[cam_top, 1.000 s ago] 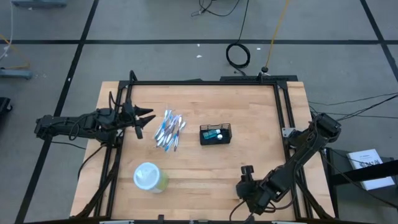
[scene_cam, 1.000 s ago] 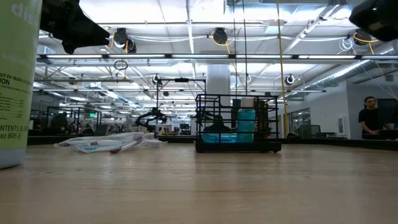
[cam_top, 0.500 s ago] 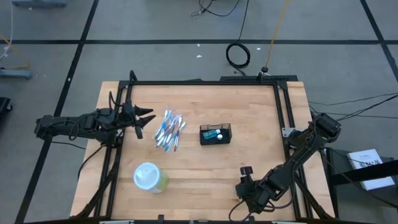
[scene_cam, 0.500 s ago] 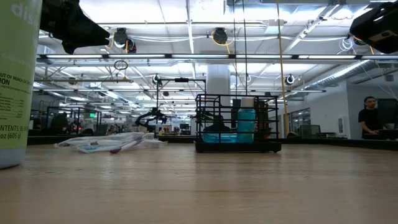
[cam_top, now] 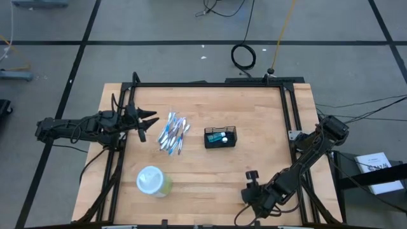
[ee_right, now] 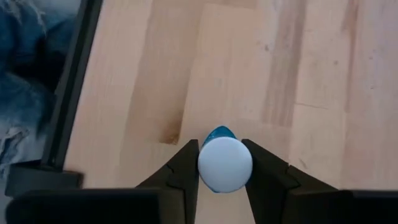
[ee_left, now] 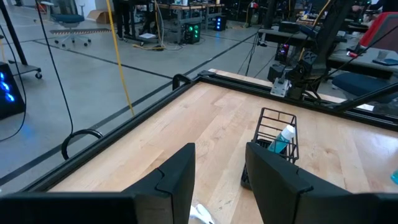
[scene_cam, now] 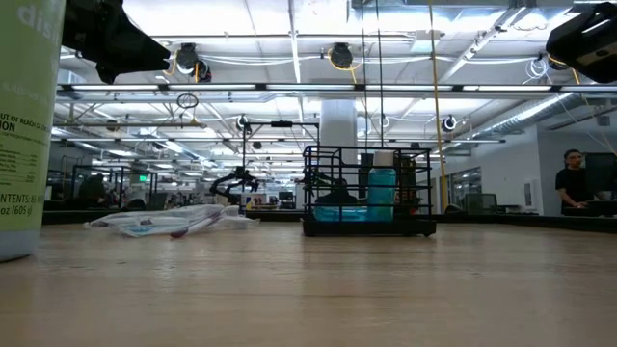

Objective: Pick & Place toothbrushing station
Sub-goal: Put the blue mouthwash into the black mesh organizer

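1. Your right gripper (ee_right: 221,177) sits low at the table's (cam_top: 254,108) near edge, right of centre in the high view. In its wrist view the two fingers flank a small tube (ee_right: 224,163) with a white round cap and blue body, seen end-on. The fingers appear to touch it on both sides, so read them as clamped on the tube, though the squeeze may not be finished.

2. The caddy (cam_top: 220,137) stands mid-table, well apart from that gripper, toward the far side and slightly left of it. Its long axis runs left to right across the table. It already holds a blue-and-white item, visible through the mesh in the low view.

3. That is the relation your next move depends on: the tube has to travel away from the near edge toward the table's centre, then come down inside the low walls. Lining the tube up with the caddy's long side looks safest.

4. Your left gripper (ee_left: 217,177) waits at the table's left edge, jaws partly apart and empty. It points toward the caddy, with the toothbrushes (cam_top: 173,132) lying between them.

5. By my reading, the left arm is no nearer the caddy, and the right one carries the load.

6. The tub of disinfecting wipes stands near the front left, clear of the likely path.
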Motion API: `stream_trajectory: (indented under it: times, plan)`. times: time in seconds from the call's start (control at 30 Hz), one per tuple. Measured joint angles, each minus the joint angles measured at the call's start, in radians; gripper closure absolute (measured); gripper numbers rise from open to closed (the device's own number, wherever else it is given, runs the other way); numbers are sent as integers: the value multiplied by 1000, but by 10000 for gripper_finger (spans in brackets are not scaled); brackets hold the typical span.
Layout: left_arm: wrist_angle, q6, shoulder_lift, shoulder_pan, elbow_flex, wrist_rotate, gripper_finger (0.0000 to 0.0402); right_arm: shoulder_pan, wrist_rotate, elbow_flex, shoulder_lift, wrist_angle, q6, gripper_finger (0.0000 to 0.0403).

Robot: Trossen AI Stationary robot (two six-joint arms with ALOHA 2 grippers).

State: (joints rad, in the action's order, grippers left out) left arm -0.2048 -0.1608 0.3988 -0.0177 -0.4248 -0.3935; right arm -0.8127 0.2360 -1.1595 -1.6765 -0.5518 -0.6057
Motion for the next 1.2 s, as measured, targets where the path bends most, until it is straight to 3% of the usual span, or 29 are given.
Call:
stream_trajectory:
  times: [0.43,0.8,0.97,1.2]
  plan:
    - [0,0,0,0,0,0,252,79,54,0,144,3,140,310]
    - [0,0,0,0,0,0,252,354,43,0,313,18,445,311]
    - [0,0,0,0,0,0,252,522,-88,-22,343,79,623,311]
    - [0,0,0,0,0,0,252,729,-213,-127,270,-15,787,311]
